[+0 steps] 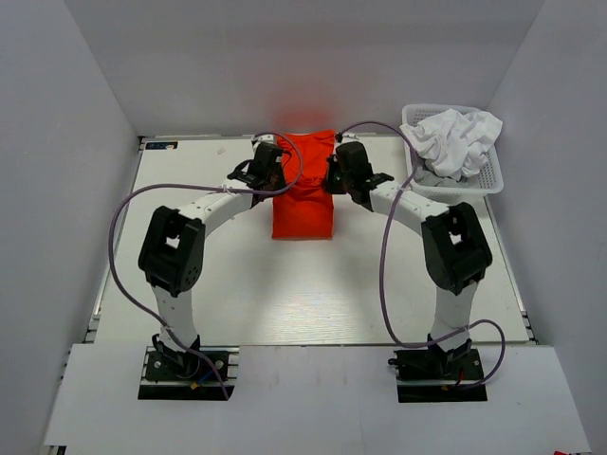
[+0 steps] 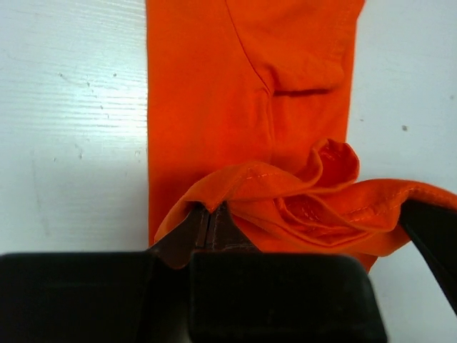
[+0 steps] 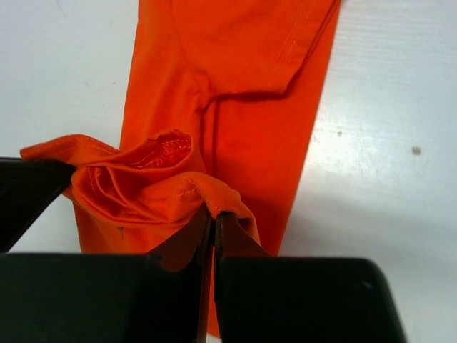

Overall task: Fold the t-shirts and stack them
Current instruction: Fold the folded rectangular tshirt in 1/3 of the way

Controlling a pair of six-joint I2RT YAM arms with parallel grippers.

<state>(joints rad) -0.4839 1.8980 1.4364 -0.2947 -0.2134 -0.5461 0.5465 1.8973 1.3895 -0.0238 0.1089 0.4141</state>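
Orange t-shirt (image 1: 303, 204) | near edge clamped in left pincer (image 2: 210, 218) | likewise right pincer (image 3: 213, 218)

The orange shirt (image 2: 207, 93) runs past the top edge of both wrist views; the white shirts (image 1: 462, 137) cannot be counted.

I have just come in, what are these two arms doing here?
Both arms are working on the orange t-shirt, which lies on the table folded into a narrow strip. The left gripper and the right gripper are each shut on a corner of one end, which bunches up between them. Crumpled white t-shirts wait in the basket at the far right.
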